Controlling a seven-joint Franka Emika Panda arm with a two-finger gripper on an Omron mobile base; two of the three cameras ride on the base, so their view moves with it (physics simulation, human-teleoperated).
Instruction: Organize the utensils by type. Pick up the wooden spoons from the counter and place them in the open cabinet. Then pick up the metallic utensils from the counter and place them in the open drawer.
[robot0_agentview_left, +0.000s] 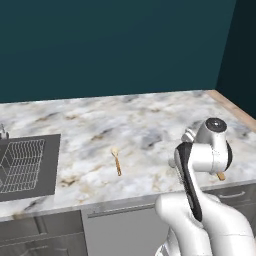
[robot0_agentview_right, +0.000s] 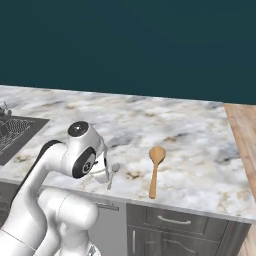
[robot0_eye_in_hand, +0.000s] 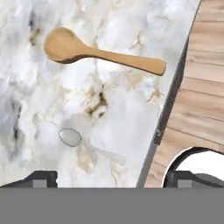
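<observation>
The long tan wooden spoon (robot0_agentview_right: 155, 170) lies on the marble counter (robot0_agentview_right: 195, 130) with its bowl pointing away from the front edge. In the hand view this wooden spoon (robot0_eye_in_hand: 100, 52) lies across the top. The small silver metal spoon (robot0_eye_in_hand: 87, 146) lies just above my open gripper (robot0_eye_in_hand: 113, 179), which hovers over it with nothing between the fingers. That metal spoon (robot0_agentview_right: 113, 175) sits beside my wrist, left of the wooden one. A shorter spoon with a cream head and orange-brown handle (robot0_agentview_left: 116, 161) lies further left on the counter (robot0_agentview_left: 150, 120). The open cabinet and open drawer are out of view.
A dark sink with a wire rack (robot0_agentview_left: 25, 167) is set into the counter at the left. Shut dark grey drawers (robot0_agentview_right: 175, 220) sit under the counter's front edge. Wooden floor (robot0_eye_in_hand: 197, 109) shows past the counter's edge. A teal wall backs the counter.
</observation>
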